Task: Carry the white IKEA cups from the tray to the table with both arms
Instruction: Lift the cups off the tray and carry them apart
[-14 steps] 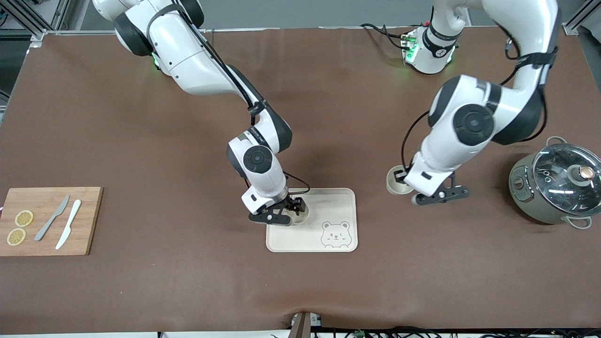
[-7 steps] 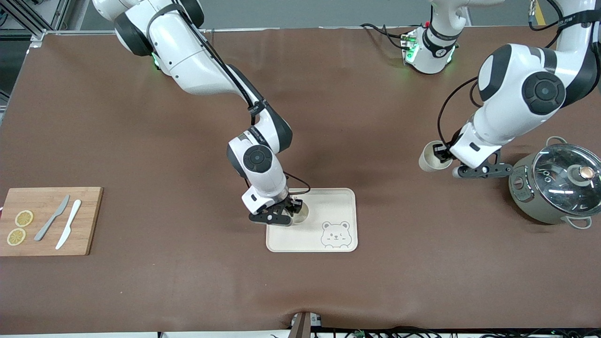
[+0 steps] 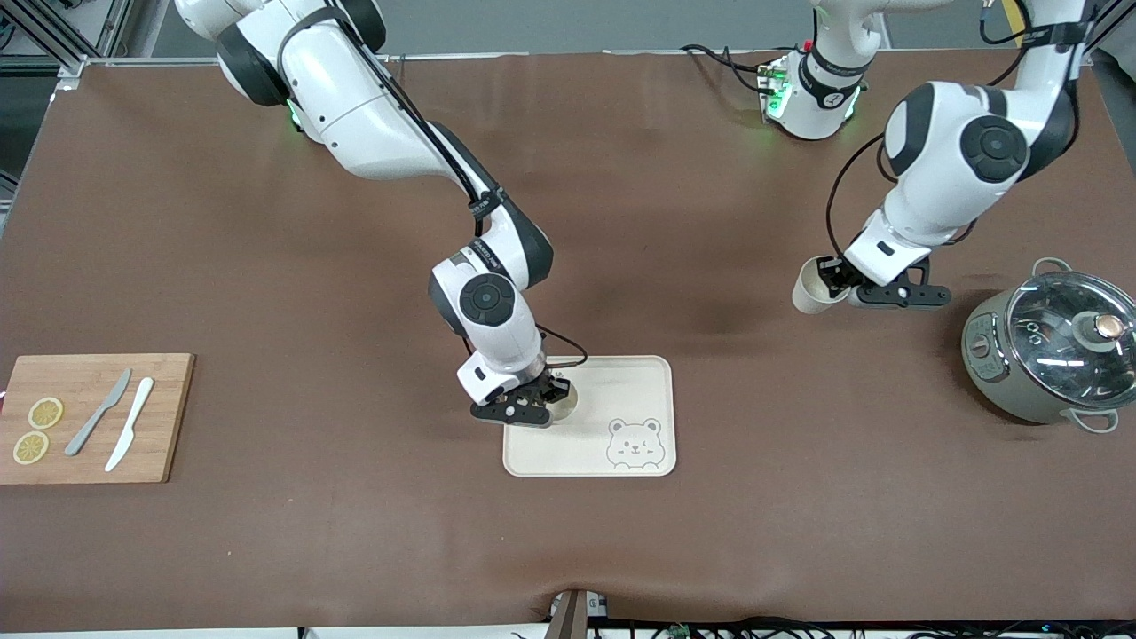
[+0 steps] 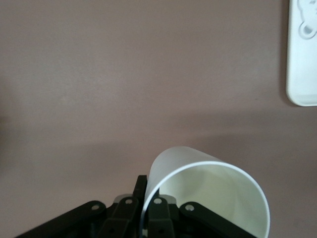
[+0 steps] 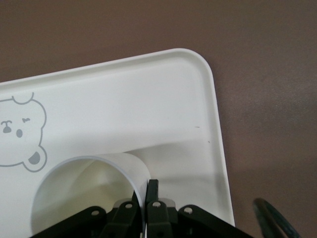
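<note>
Right gripper (image 3: pixel 552 397) | we saw its fingers pinched on the wall of a white cup (image 3: pixel 563 400) standing on the bear tray (image 3: pixel 621 390) || Left gripper (image 3: pixel 832 282) | clamped on the second cup's (image 3: pixel 812 286) rim, held tilted over bare table near the pot (image 3: pixel 1047 346).

place: robot lab | evidence: brown-covered table (image 3: pixel 266 550), aluminium frame struts (image 3: pixel 53 40) at its corners, loose cables (image 3: pixel 719 58)

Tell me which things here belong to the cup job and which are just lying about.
In the job: left gripper holding a white cup above the table; right gripper gripping the other cup on the bear tray.

Lying about: cutting board, two knives, lemon slices, pot.
</note>
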Controlling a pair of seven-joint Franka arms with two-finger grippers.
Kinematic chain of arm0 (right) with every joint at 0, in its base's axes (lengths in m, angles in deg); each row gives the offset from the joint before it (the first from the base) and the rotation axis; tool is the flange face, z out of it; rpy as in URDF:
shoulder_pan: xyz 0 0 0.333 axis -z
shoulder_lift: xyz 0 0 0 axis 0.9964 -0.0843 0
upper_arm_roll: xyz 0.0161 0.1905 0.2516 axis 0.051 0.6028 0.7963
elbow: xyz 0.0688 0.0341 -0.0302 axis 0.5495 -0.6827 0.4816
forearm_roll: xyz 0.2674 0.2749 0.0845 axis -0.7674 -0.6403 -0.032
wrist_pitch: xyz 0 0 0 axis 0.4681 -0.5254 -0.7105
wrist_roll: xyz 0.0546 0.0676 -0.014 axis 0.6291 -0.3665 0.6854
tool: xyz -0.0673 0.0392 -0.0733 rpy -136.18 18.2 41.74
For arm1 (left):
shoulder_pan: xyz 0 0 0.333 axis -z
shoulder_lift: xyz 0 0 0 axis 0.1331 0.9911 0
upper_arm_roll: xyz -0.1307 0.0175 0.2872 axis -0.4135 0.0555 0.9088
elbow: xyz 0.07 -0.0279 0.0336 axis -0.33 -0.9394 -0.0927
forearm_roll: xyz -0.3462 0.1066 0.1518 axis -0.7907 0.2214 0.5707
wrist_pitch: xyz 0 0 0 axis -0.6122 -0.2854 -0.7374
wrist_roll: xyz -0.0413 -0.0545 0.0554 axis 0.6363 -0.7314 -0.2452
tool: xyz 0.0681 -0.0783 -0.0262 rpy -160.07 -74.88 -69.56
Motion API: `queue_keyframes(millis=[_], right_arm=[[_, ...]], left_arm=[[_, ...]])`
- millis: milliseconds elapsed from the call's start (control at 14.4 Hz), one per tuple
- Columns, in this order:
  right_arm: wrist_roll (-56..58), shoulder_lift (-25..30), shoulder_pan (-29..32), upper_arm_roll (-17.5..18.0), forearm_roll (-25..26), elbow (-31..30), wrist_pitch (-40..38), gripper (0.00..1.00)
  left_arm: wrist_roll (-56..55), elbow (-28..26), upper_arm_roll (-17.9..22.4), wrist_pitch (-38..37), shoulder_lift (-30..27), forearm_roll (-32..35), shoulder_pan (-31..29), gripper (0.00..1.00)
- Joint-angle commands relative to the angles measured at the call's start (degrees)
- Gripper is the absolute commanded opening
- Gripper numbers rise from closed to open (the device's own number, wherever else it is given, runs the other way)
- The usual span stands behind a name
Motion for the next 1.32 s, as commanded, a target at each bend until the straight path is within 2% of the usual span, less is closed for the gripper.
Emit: queue_keyframes(millis=[0, 139, 348, 626, 765, 1043, 1182, 1251], right_arm=[[-1.2, -0.8, -0.4, -0.4, 0.2, 1.3, 0.0, 0.00], [-1.0, -0.4, -0.4, -0.4, 0.1, 1.4, -0.1, 0.00], [-0.8, 3.8, -0.3, 0.0, -0.5, 1.3, -3.0, 0.00], [0.4, 13.1, 1.1, 0.0, -0.8, 0.7, -16.1, 0.00], [5.3, 18.5, 2.9, -0.1, -0.8, -3.3, -18.6, 0.00], [20.9, 32.2, 10.3, 0.1, -2.1, -17.4, -20.1, 0.00], [27.8, 35.5, 14.1, -0.1, -5.4, -18.3, -25.9, 0.00], [30.2, 36.9, 16.0, -0.2, -5.5, -18.3, -28.8, 0.00]], left_arm=[[2.7, -6.7, -0.4, 6.5, -2.2, -1.5, -0.7, 0.00], [4.1, -7.1, -0.4, 6.7, -2.2, -2.6, -1.9, 0.00], [11.8, -8.5, -0.3, 7.3, -2.1, -8.2, -3.3, 0.00], [16.2, -10.3, -0.2, 10.9, -0.4, -8.9, -5.7, 0.00], [16.8, -10.8, -0.2, 13.4, 1.0, -8.9, -5.7, 0.00], [17.4, -11.3, -0.2, 15.9, 3.2, -8.9, -6.1, 0.00], [17.4, -11.0, -0.2, 16.4, 5.0, -8.8, -6.6, 0.00], [17.6, -10.9, -0.2, 17.4, 6.3, -8.8, -6.9, 0.00]])
